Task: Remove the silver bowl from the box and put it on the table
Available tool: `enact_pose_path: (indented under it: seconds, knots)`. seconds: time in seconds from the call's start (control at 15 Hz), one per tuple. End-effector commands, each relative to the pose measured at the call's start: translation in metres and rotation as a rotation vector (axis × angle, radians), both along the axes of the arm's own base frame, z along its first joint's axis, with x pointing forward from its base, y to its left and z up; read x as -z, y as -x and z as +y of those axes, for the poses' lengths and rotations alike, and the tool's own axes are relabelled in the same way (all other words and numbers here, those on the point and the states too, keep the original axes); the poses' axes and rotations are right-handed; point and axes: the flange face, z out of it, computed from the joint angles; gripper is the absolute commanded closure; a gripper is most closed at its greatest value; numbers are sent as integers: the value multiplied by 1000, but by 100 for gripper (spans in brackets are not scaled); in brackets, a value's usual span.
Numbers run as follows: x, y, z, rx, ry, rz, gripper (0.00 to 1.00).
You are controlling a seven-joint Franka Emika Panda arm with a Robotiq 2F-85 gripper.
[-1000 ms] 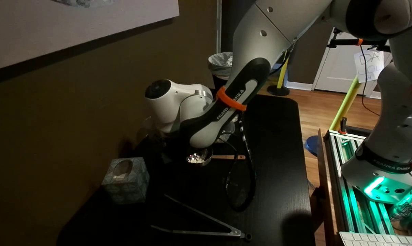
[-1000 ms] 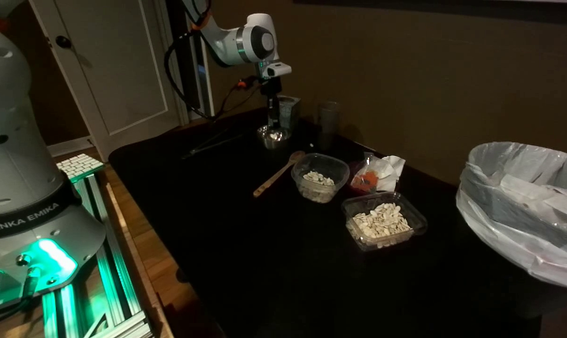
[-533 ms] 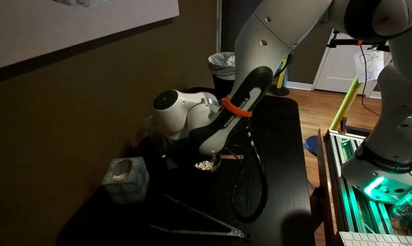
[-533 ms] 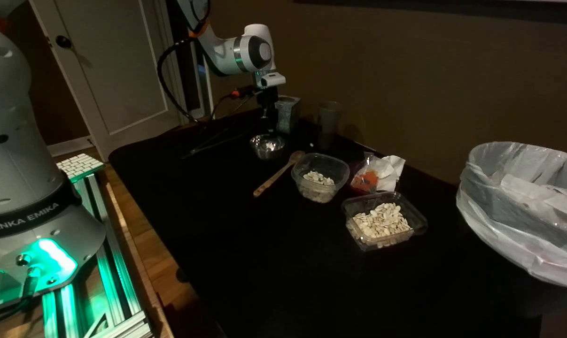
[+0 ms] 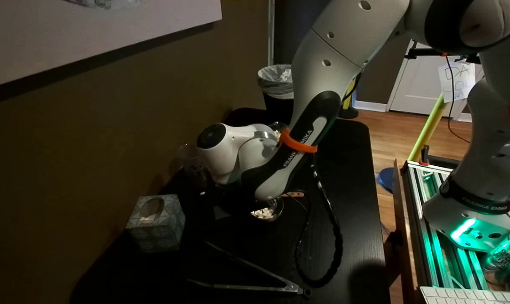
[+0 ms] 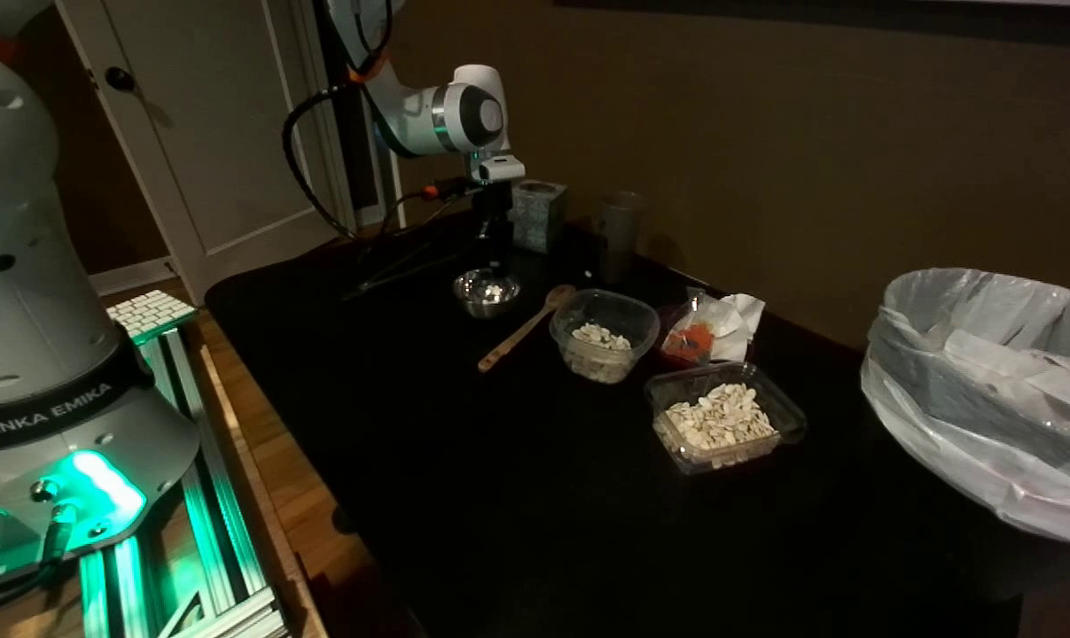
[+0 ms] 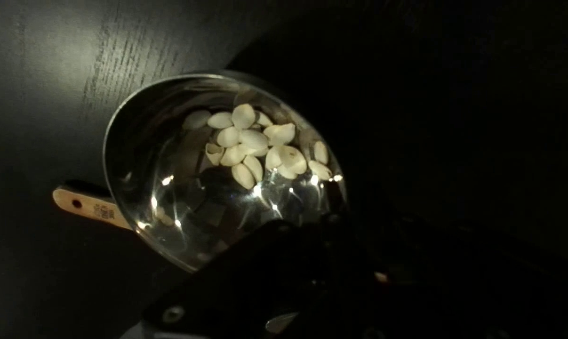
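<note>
The silver bowl (image 6: 484, 304) holds several pale seeds and shows in both exterior views (image 5: 276, 207). It fills the middle of the wrist view (image 7: 227, 200). My gripper (image 7: 319, 226) is opening at its rim; the fingers are very dark there. In an exterior view the gripper (image 6: 495, 257) points down at the bowl's far rim. I cannot tell whether the bowl touches the black table (image 6: 464, 478). The grey patterned box (image 5: 157, 226) stands apart from the bowl, near the wall, and also shows in an exterior view (image 6: 537, 217).
A wooden spoon (image 6: 526, 335) lies beside the bowl. Open tongs (image 5: 255, 289) lie near the box. A clear tub (image 6: 604, 337), a clear tray (image 6: 723, 421) of seeds and a tall cup (image 6: 620, 232) stand along the wall side. A lined bin (image 6: 987, 399) stands beyond.
The arm has moved down and away from the wall side, and the silver bowl has moved with it. The box, spoon, tongs and tubs have stayed in place.
</note>
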Motion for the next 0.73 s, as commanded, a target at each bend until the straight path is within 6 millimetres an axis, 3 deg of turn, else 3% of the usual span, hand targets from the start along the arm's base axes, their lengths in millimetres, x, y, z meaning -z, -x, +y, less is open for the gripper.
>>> enact_pose_path:
  seconds: [0.0,0.13,0.4,0.6,0.67]
  knots:
    - [-4,1,5,4,-26,-18,49]
    - [-22,-4,12,-26,-40,-53,36]
    - [-83,-2,26,-149,-85,-128,5]
    - [-117,2,43,-337,-124,-137,0]
    - [-103,-11,41,-250,-96,-130,0]
